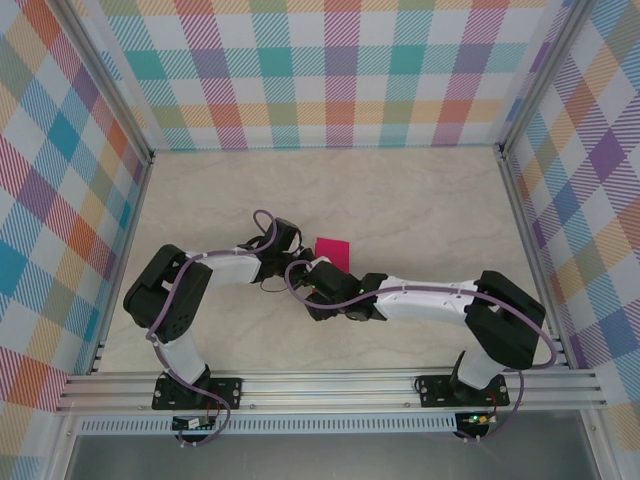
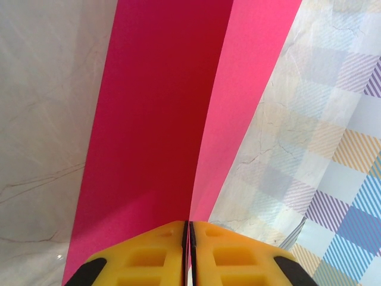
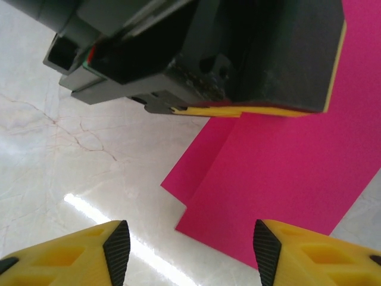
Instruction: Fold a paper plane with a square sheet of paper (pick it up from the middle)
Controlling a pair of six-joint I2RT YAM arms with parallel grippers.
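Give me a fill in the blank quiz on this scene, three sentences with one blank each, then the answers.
1. The left hand is ___ on the square sheet of paper.
2. The right hand is ___ and holds nothing.
3. The paper is ___ along a crease running into the left hand's grip.
Missing words: shut, open, folded.

A pale marbled table (image 1: 420,200) fills the middle. Pastel plaid walls (image 1: 330,70) stand at 9, 12 and 3 o'clock, joined by metal posts (image 1: 105,80). A metal rail (image 1: 330,385) runs at 6 o'clock. Soft glare (image 3: 89,205) streaks the table.
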